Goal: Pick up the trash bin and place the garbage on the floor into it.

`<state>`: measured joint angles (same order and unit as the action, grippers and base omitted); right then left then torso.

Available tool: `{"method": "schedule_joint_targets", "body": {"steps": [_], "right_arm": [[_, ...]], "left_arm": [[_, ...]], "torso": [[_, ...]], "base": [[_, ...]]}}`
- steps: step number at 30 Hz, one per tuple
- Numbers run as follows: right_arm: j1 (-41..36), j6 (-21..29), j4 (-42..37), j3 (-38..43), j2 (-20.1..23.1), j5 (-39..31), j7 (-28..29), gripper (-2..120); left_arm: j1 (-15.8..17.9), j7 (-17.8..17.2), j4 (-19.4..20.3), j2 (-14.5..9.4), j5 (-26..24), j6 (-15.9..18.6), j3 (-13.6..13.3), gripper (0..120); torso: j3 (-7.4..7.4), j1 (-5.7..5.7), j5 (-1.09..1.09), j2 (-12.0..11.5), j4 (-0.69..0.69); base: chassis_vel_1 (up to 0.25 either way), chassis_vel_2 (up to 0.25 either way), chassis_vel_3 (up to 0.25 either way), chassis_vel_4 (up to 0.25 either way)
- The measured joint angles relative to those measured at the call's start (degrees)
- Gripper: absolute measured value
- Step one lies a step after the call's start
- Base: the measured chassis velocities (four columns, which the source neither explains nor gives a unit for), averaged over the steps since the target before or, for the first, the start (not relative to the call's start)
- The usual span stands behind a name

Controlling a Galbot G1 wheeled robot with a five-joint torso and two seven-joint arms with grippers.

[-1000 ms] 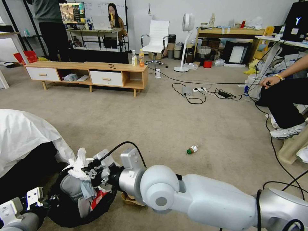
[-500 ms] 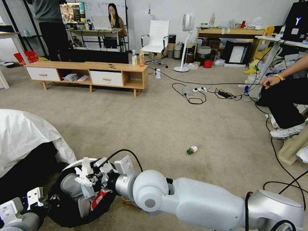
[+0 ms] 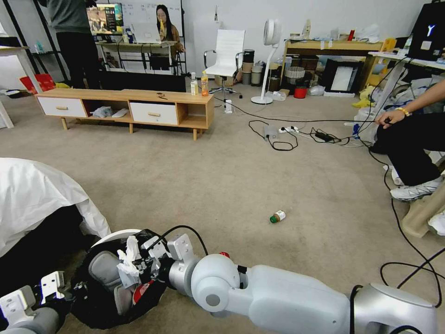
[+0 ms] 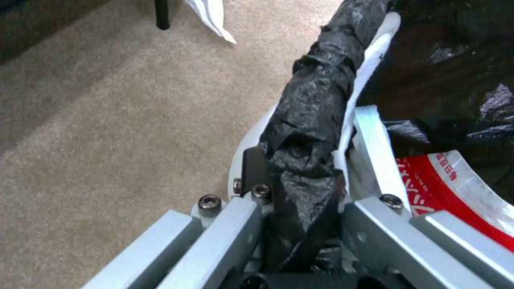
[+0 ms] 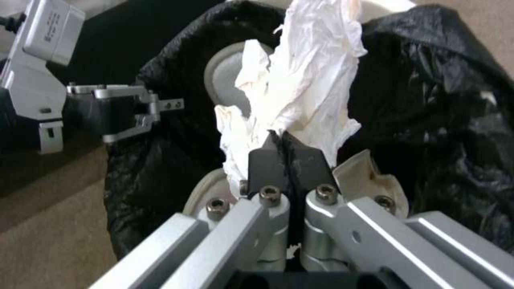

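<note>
Tissue (image 5: 300,92) pinched tight in right hand (image 5: 289,160) hangs directly over the bin (image 3: 111,239), whose rim left hand (image 4: 300,188) clamps

Head high, forward-down; wrists close, sharing trash bin (image 3: 111,278).

One trash bin (image 3: 99,278), one white tissue (image 5: 300,92), one green-capped bottle (image 3: 277,216) right of the bin, two end effectors.

Black-bagged white trash bin (image 3: 104,278) holds a red wrapper (image 4: 460,188); crumpled tissue (image 5: 300,92) above its mouth; green-capped bottle (image 3: 277,216) lies on carpet (image 3: 222,176).
</note>
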<state>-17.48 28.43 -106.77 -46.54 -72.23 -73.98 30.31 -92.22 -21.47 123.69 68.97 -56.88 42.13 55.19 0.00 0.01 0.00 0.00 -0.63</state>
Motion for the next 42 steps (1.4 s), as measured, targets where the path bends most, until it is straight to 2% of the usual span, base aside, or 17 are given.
{"method": "schedule_joint_targets", "body": {"steps": [11,13,15,16,18,21,23,24,26,27,29,31,32,33,35,38,42], "right_arm": [[-2.0,0.0,0.3,-0.1,0.8,0.9,-0.1,2],[-2.4,0.0,0.2,0.0,1.1,1.1,-0.1,9],[-3.2,0.0,0.0,0.2,1.7,1.5,0.0,20],[-3.2,0.0,0.0,0.2,1.7,1.5,0.0,20],[-3.4,0.0,-0.2,0.4,1.9,1.5,0.0,31],[-3.4,0.1,-0.2,0.5,2.0,1.5,0.1,37],[-3.4,0.1,-0.3,0.8,2.1,1.5,0.1,48],[-3.4,0.1,-0.3,0.8,2.1,1.5,0.1,48],[-3.3,0.2,-0.6,1.0,2.2,1.5,0.1,59],[-3.3,0.2,-0.6,1.0,2.2,1.5,0.1,59],[-3.2,0.2,-0.7,1.3,2.3,1.5,0.2,71],[-3.2,0.2,-0.8,1.5,2.3,1.5,0.2,73],[-3.1,0.2,-0.9,1.7,2.3,1.6,0.3,79],[-3.1,0.2,-0.9,1.7,2.3,1.6,0.3,79],[-2.8,0.2,-1.8,2.8,2.7,1.6,0.5,93],[-2.5,0.4,-2.7,3.8,3.3,1.4,0.7,99],[-2.2,0.7,-2.9,4.0,3.7,1.3,1.1,100]], "left_arm": [[0.1,0.0,-0.3,0.0,0.0,0.0,-0.2,1],[0.1,0.0,-0.4,0.0,0.1,0.0,-0.2,1],[0.1,0.0,-0.5,0.1,0.1,0.0,-0.2,1],[0.1,0.0,-0.5,0.1,0.1,0.0,-0.2,1],[0.1,0.0,-0.6,0.1,0.2,0.0,-0.2,1],[0.1,0.0,-0.6,0.1,0.2,0.0,-0.2,1],[0.2,0.0,-0.6,0.1,0.2,0.0,-0.2,1],[0.2,0.0,-0.6,0.1,0.2,0.0,-0.2,1],[0.2,0.0,-0.7,0.0,0.2,0.0,-0.2,1],[0.2,0.0,-0.7,0.0,0.2,0.0,-0.2,1],[0.2,0.0,-0.8,-0.1,0.2,0.0,-0.2,1],[0.2,0.0,-0.9,-0.1,0.2,0.0,-0.2,1],[0.2,0.0,-0.9,-0.2,0.2,0.0,-0.2,1],[0.2,0.0,-0.9,-0.2,0.2,0.0,-0.2,1],[0.3,0.0,-1.1,-0.2,0.2,0.0,-0.2,1],[0.3,0.0,-1.2,-0.2,0.2,0.0,-0.2,1],[0.5,0.0,-1.3,0.0,0.2,0.0,-0.2,1]], "torso": [[0.0,0.0,0.0,0.0,0.0],[0.0,0.0,0.0,0.0,0.0],[0.0,0.0,0.0,0.0,-0.01],[0.0,0.0,0.0,0.0,-0.01],[0.0,0.0,0.0,0.0,0.0],[0.0,0.0,0.0,0.0,0.0],[0.0,0.0,0.0,0.0,0.0],[0.0,0.0,0.0,0.0,0.0],[0.0,0.0,0.0,0.0,0.0],[0.0,0.0,0.0,0.0,0.0],[0.0,0.0,0.0,0.0,0.0],[0.0,0.0,0.0,0.0,0.0],[0.0,0.0,0.0,0.0,0.0],[0.0,0.0,0.0,0.0,0.0],[0.0,0.0,0.0,0.0,0.0],[0.0,0.0,0.0,0.0,-0.01],[0.0,0.0,0.0,0.0,0.0]], "base": [[0.0,0.0,0.0,0.0],[0.0,0.0,0.0,0.0],[0.0,0.0,0.0,0.0],[0.0,0.0,0.0,0.0],[0.0,0.0,0.0,0.0],[0.0,0.0,0.0,0.0],[0.0,0.0,0.0,0.0],[0.0,0.0,0.0,0.0],[0.0,0.0,0.0,0.0],[0.0,0.0,0.0,0.0],[0.0,0.0,0.0,0.0],[0.0,0.0,0.0,0.0],[0.0,0.0,0.0,0.0],[0.0,0.0,0.0,0.0],[0.0,0.0,0.0,0.0],[0.0,0.0,0.0,0.0],[0.0,0.0,0.0,0.0]]}}
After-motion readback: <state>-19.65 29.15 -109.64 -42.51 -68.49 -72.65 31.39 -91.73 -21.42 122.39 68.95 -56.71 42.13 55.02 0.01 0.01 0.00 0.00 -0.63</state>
